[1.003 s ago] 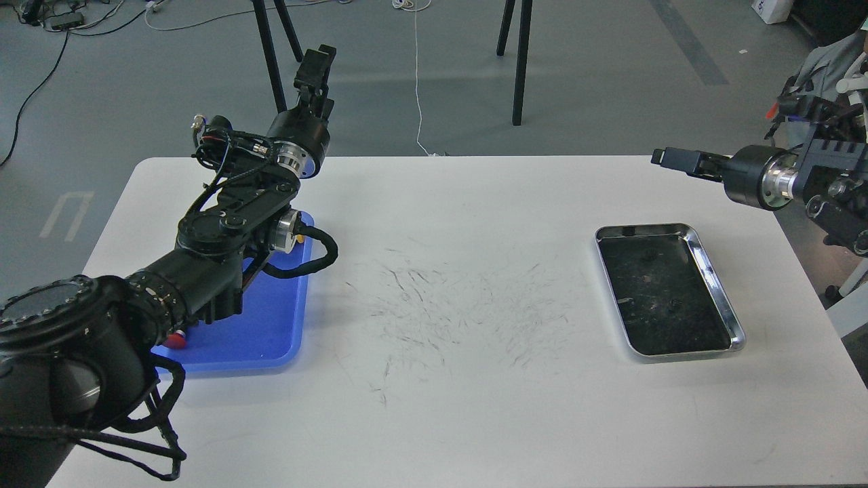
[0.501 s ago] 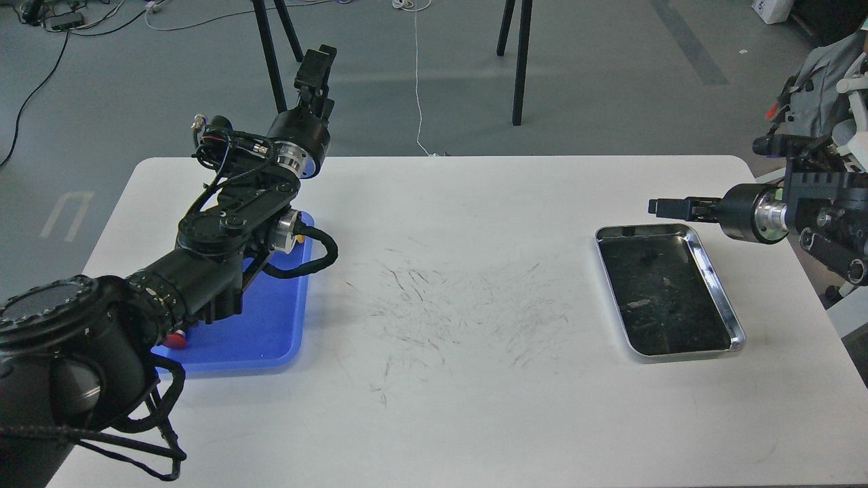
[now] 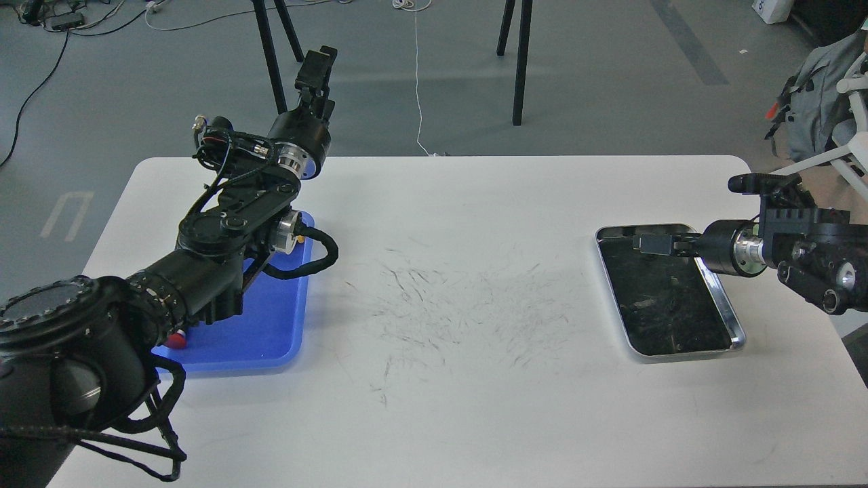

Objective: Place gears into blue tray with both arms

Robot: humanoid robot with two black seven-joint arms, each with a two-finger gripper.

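Observation:
The blue tray (image 3: 271, 332) lies at the table's left, partly covered by my left arm. My left gripper (image 3: 317, 62) is raised high beyond the tray's far end and points up and away; its fingers cannot be told apart. My right gripper (image 3: 644, 242) reaches in from the right, low over the far right corner of the shiny silver tray (image 3: 736, 325). It looks dark and narrow, so its state is unclear. I cannot make out the gears against the silver tray's dark, reflective floor.
A red-capped button (image 3: 178, 340) sits at the blue tray's near left, by my left forearm. A bit of a yellow-capped part (image 3: 301, 238) shows at that tray's far right. Black tripod legs (image 3: 521, 61) stand on the floor beyond the table.
My right arm has come down and toward me, bringing its gripper from above the table's far right to low over the silver tray's far end. The left arm has not moved.

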